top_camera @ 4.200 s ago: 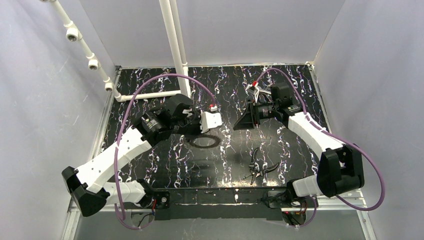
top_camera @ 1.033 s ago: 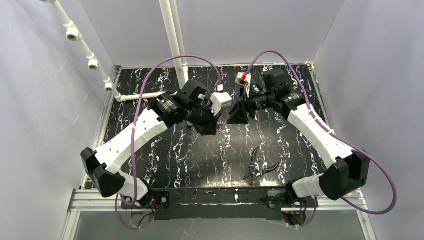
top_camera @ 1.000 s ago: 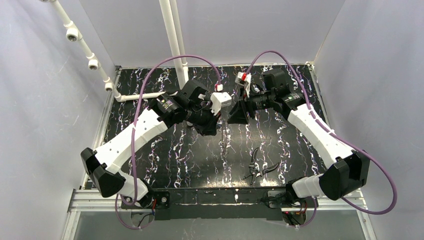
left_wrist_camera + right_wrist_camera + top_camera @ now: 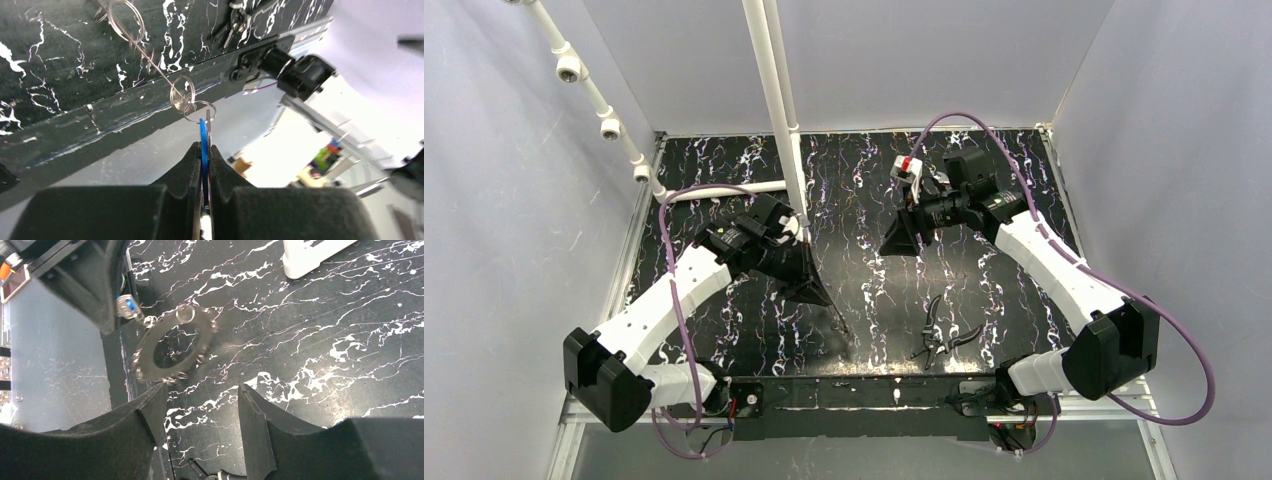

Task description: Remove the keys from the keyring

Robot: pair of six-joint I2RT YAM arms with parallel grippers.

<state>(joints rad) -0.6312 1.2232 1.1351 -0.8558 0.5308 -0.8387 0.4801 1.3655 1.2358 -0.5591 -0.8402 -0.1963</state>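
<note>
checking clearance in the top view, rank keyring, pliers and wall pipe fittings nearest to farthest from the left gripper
1. keyring, hanging just below the left gripper
2. pliers, lying to its right by the near edge
3. pipe fittings, up on the far left wall

Shiny metal keyring point(image 4: 144, 360), smooth blue key point(image 4: 202, 145), matt fingers point(image 4: 222, 175), glossy table point(image 4: 325, 340)
</note>
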